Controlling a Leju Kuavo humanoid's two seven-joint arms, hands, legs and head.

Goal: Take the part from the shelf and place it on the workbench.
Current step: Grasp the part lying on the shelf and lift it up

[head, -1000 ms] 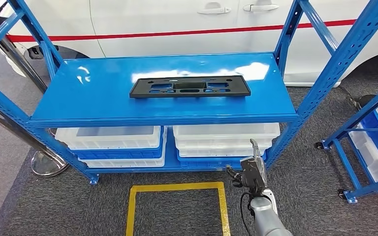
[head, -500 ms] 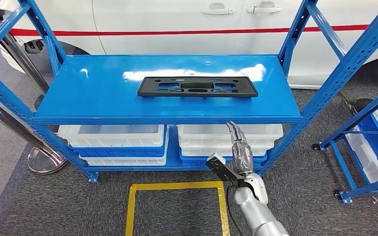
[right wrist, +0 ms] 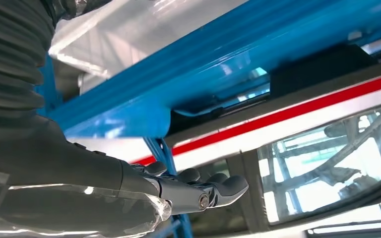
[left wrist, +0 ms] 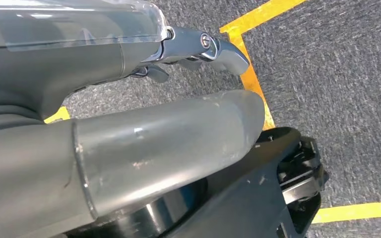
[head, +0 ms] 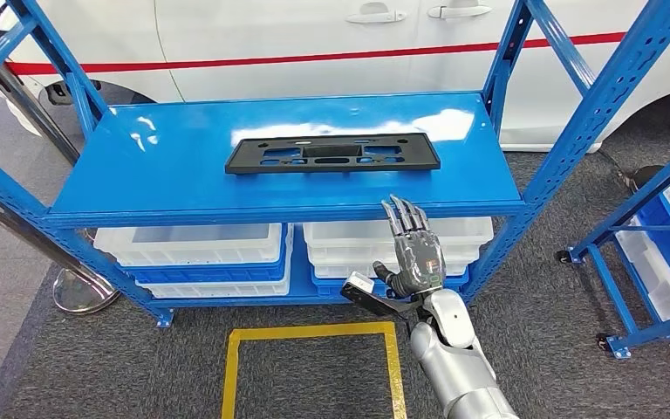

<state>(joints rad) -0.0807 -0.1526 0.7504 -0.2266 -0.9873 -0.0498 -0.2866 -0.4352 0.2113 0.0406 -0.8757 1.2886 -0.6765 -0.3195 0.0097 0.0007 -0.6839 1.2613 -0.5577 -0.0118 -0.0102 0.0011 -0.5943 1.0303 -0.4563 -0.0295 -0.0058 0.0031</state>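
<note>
- On the blue shelf's (head: 183, 175) top deck, the black part (head: 332, 154) lies flat near the middle, untouched.
- Below the deck's front edge, the right hand (head: 413, 251) is raised with fingers (head: 401, 216) spread and straight, holding nothing, well short of the part.
- Over grey carpet and yellow floor tape (left wrist: 250, 79), the left hand (left wrist: 129, 124) hangs; its fingers are open, holding nothing.
- White bins (head: 192, 244) sit on the lower level.

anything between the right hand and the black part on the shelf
Nothing visible. The right hand is raised in front of the shelf's front edge; the black part lies alone on the shelf top.
</note>
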